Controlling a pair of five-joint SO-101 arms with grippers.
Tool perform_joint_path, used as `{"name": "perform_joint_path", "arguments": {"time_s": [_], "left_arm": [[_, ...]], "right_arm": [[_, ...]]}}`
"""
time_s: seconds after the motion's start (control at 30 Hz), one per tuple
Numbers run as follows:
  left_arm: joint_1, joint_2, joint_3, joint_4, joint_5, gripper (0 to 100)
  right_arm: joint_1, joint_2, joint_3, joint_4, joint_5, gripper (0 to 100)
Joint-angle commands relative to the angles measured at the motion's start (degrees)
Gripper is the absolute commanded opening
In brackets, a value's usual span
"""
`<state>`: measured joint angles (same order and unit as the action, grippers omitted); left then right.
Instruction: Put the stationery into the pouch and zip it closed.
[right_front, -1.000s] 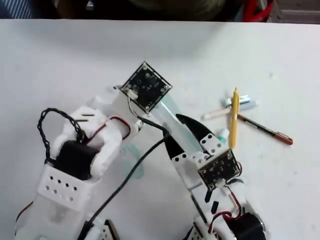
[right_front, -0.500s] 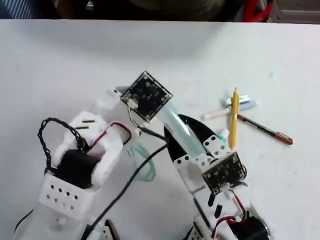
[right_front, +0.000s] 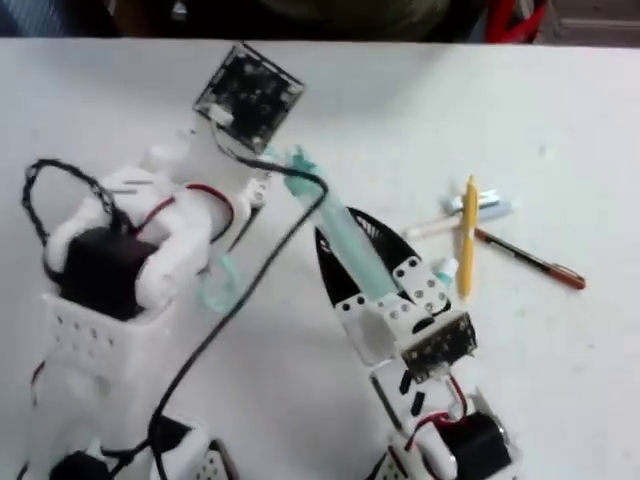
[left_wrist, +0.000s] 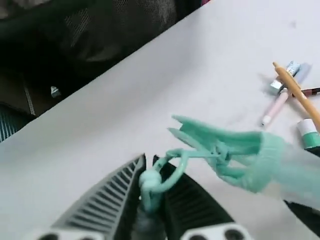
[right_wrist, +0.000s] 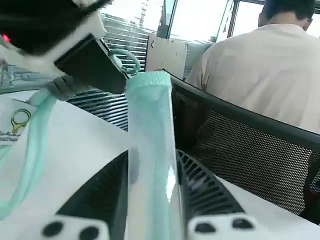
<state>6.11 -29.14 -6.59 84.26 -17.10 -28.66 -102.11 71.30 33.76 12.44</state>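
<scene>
A translucent teal pouch (right_front: 350, 245) is off the table, stretched between both grippers. My right gripper (right_front: 345, 235) is shut on its body, and the pouch (right_wrist: 152, 150) stands up between the black fingers (right_wrist: 200, 190). My left gripper (left_wrist: 149, 162) is shut on the teal zipper cord (left_wrist: 165, 180) at the pouch's far end (right_front: 298, 162). The stationery lies on the table to the right: a yellow pen (right_front: 467, 235), a red-tipped dark pen (right_front: 530, 262), a pink pen (right_front: 430, 228) and a small blue-white piece (right_front: 480, 205). The same stationery (left_wrist: 292, 85) lies beyond the pouch (left_wrist: 260, 160).
A small white and teal item (right_front: 446, 268) lies beside the right gripper's housing. A loose teal loop (right_front: 215, 285) hangs under the left arm (right_front: 150, 250). The white table (right_front: 480, 120) extends behind and to the right. A person sits in a mesh chair (right_wrist: 250, 145) beyond the table.
My left arm has moved up and away toward the table's back left, pulling the zipper cord with it. The pouch is now drawn out longer. The right gripper shifted slightly.
</scene>
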Motion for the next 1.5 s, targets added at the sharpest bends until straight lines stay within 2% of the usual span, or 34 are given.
{"name": "perform_joint_path", "arguments": {"time_s": [0.0,0.1,0.23,0.3,0.37,0.4,0.53,0.6,0.8,0.93,1.33,1.47], "left_arm": [[4.6,-0.5,-5.1,0.6,1.1,3],[8.3,-0.6,-4.7,1.5,1.3,8],[10.7,-0.7,-4.8,4.6,5.9,37],[11.9,-1.0,-5.1,5.8,3.0,50],[13.4,-1.4,-5.3,7.9,-2.4,59],[13.6,-2.0,-5.8,9.0,-2.7,63],[12.0,-6.1,-8.6,12.4,5.1,73],[10.0,-8.5,-8.6,13.0,6.5,75],[-1.9,-16.5,-3.3,10.1,2.4,76],[-2.2,-24.4,1.9,7.6,-3.3,76],[-2.2,-51.7,30.1,6.4,-3.7,76],[-3.0,-61.1,38.9,1.3,-3.5,76]], "right_arm": [[0.2,-0.8,3.4,-2.1,-0.2,1.8],[0.5,-0.8,5.9,-2.4,1.2,1.8],[0.5,-0.9,8.9,-2.5,5.0,1.8],[0.6,-0.9,10.2,-3.4,5.0,1.8],[0.6,-0.9,11.4,-5.2,5.0,1.8],[0.6,-0.9,12.0,-6.0,5.0,1.8],[0.6,-0.9,13.5,-6.8,5.0,1.8],[0.7,-0.9,13.6,-7.3,5.0,1.8],[0.6,-0.9,15.3,-7.4,5.0,1.8],[0.6,-0.9,15.5,-7.3,5.0,1.8],[0.6,-0.9,15.6,-7.0,5.1,1.8],[0.6,-0.9,15.6,-7.0,5.1,1.8]]}}
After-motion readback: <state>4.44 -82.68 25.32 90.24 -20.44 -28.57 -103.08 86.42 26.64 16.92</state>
